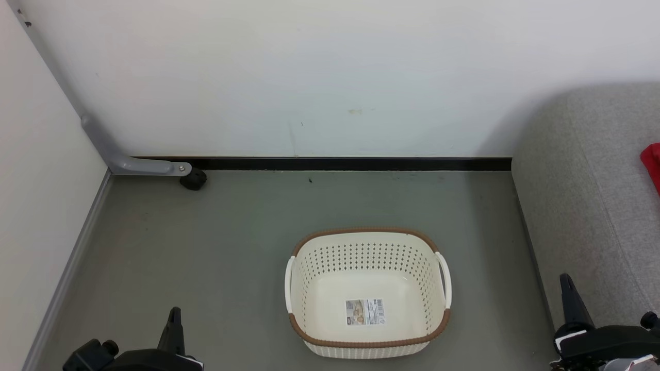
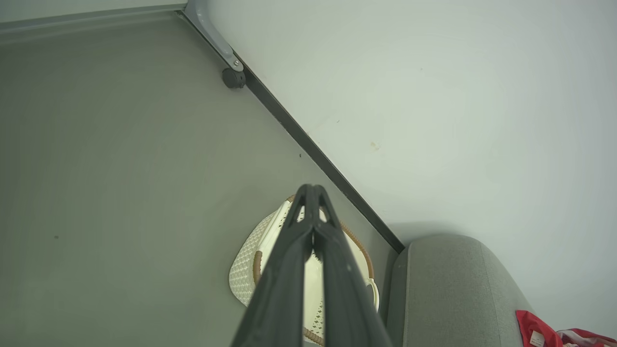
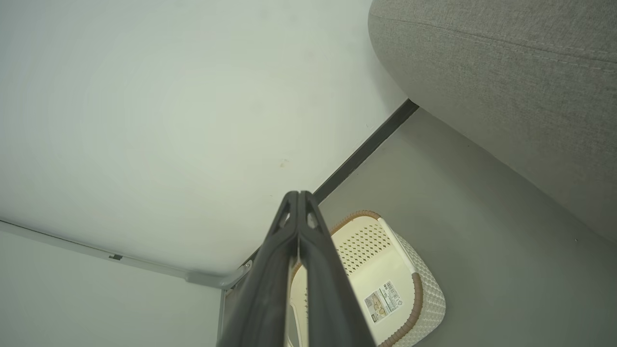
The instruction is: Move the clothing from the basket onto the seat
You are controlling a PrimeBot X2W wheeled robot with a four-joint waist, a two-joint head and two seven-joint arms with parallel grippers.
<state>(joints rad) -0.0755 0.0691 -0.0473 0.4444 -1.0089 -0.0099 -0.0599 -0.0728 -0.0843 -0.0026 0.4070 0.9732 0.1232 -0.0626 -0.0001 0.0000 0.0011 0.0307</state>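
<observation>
Clothing: a red edge of it (image 1: pixel 652 162) lies on the seat (image 1: pixel 577 196), at the far right border of the head view; the left wrist view also shows red cloth with a white tag and striped trim on the cushion top.
Basket: it stands on the grey floor (image 1: pixel 206 247) between the two arms with its back wall (image 1: pixel 361 257) toward the room wall. Nothing is inside but the label (image 1: pixel 365 312) on its bottom.
Left gripper (image 1: pixel 175 314): fingers pressed together, nothing between them, low at the left of the basket.
Right gripper (image 1: pixel 566 281): fingers pressed together, empty, just beside the front face of the seat.
Direction from fingers to clothing: forward and to the right of the right gripper, up on the cushion; from the left gripper it lies well apart, across the basket.
Nearer arm: the right one, clearly.
Long axis of the clothing: cannot be told, since too little of it shows.
Basket axis: it looks wider left to right, a white handle at each end.
Judgement: with the basket empty and red cloth on the cushion, the task looks finished. If any tidying were wanted, the right arm would be the one to reach.
</observation>
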